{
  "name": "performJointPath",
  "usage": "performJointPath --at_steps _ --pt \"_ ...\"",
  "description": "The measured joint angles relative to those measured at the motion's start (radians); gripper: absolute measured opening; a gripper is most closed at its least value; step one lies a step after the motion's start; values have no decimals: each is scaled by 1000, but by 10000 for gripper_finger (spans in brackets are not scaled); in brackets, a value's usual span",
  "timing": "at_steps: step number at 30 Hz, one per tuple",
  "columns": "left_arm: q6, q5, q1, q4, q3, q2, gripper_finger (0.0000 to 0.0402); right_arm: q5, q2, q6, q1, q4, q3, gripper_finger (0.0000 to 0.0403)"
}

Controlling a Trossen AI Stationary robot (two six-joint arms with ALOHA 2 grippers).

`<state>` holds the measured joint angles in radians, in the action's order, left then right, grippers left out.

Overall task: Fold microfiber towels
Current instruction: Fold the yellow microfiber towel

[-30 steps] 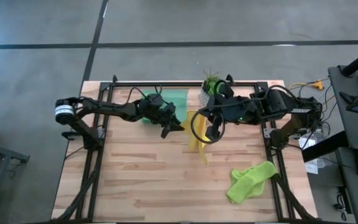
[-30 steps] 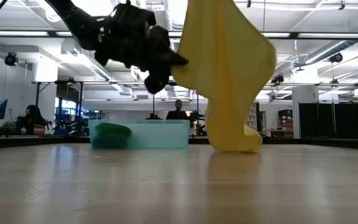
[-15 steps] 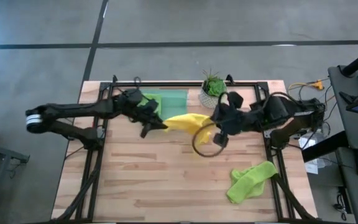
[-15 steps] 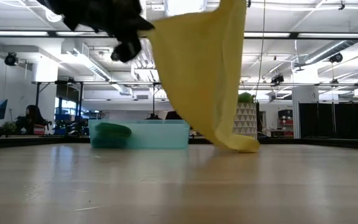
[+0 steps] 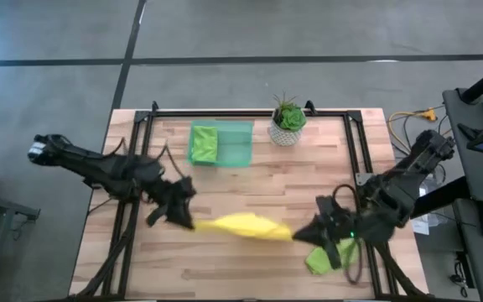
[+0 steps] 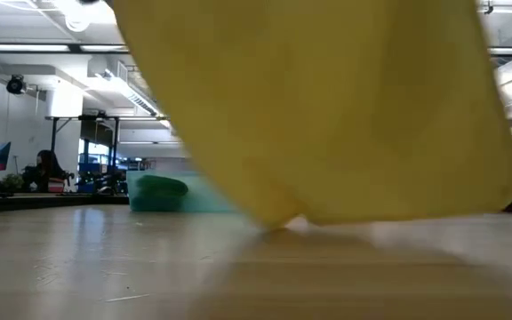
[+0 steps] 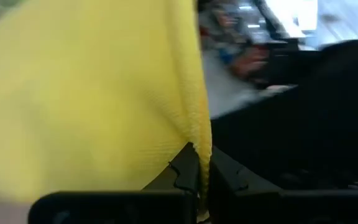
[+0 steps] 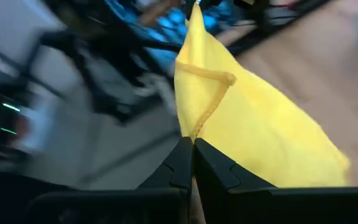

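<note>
The yellow towel (image 5: 241, 225) is stretched between my two grippers over the near middle of the table. It fills most of the low view (image 6: 327, 107). My left gripper (image 5: 184, 220) is shut on its left end and my right gripper (image 5: 300, 233) on its right end. One lime green towel (image 5: 329, 253) lies crumpled on the table at the near right, partly under my right arm. Another lime green towel (image 5: 203, 144) lies in the translucent green tray (image 5: 240, 144). The teal-blue towel is out of view. My left gripper pinches an edge of the yellow towel (image 7: 199, 146) at its left end between its two fingers, coming from the table's left. The towel hangs from the hold. My right gripper pinches a hemmed corner of the yellow towel (image 8: 190, 127) at its right end between its two fingers, coming from the table's right. The cloth spreads away from the fingers and sags in the middle (image 6: 278, 218), close to the table.
A potted plant (image 5: 288, 120) stands at the far edge, right of the tray. Dark frame rails (image 5: 132, 243) run along the table's left and right sides. Bare wood lies between the tray and the towel.
Both grippers have gone toward the table's near edge and apart, the left one to the left and the right one to the right. The yellow towel, which hung bunched below them near the tray, is now spread out wide between them and lower, close to the low camera.
</note>
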<state>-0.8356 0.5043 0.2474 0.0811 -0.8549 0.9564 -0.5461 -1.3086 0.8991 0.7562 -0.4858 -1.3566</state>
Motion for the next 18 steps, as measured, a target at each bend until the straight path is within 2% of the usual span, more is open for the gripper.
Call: performJointPath --at_steps 3,7,11,13,18 --pt "-81 -110 148 -68 -65 30 0 0 -26 42 46 104 -4 8" --pt "-78 -246 250 63 -140 86 0 3 -84 74 80 73 -21 9" --pt "-20 -282 260 285 -134 160 0 8 -112 170 78 6 35 8" --pt "39 -333 256 379 -120 189 0 28 -113 207 65 2 96 8" --pt "234 -399 180 297 -72 167 0 33 -51 246 7 58 254 8"
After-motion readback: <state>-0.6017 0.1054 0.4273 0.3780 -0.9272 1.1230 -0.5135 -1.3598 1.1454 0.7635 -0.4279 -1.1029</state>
